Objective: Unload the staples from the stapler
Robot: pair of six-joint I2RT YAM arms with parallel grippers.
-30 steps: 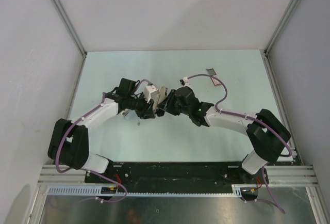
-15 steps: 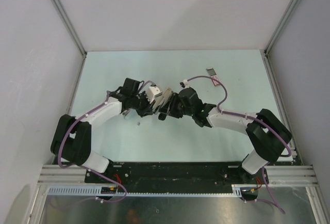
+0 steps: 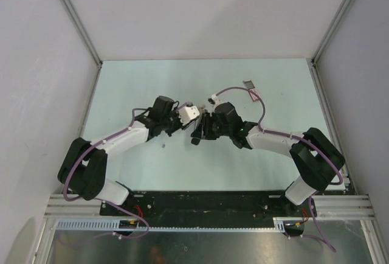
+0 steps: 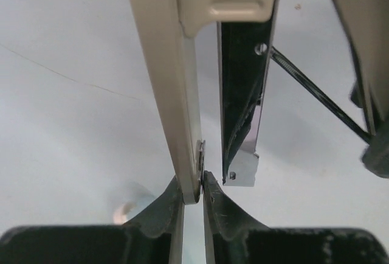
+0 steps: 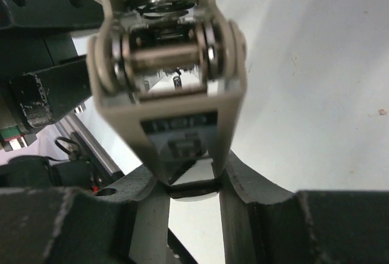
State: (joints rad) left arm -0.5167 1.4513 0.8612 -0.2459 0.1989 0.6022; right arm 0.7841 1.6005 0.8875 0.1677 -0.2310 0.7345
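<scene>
Mid-table [image 3: 121,93], both arms meet w/ the stapler [image 3: 189,113] held up btwn them, off the surface. From the left wrist cam, the left tool [image 4: 193,191] is pinching the thin edge of the stapler's beige top cover [image 4: 164,63], fingers [image 4: 159,212] pressed nearly together w/ just that plate btwn them. The black magazine part w/ a small metal end plate [image 4: 243,170] is splayed away from the cover, so the stapler is hinged open. From the right wrist cam, the right tool [image 5: 191,185] is clamped on the grey body of the stapler [image 5: 176,112] just below the hinge pin, one finger [image 5: 243,185] on each side; a spring shows above the pin. As for the staples [image 3: 163,146], all I can make out is a tiny grey speck on the table, on the near side of the left tool [image 3: 179,120] and apart from the stapler; too small to be sure. A flat pink-and-white box [image 3: 249,84] lies far back right, well apart from the right tool [image 3: 199,132], by the purple cable.
</scene>
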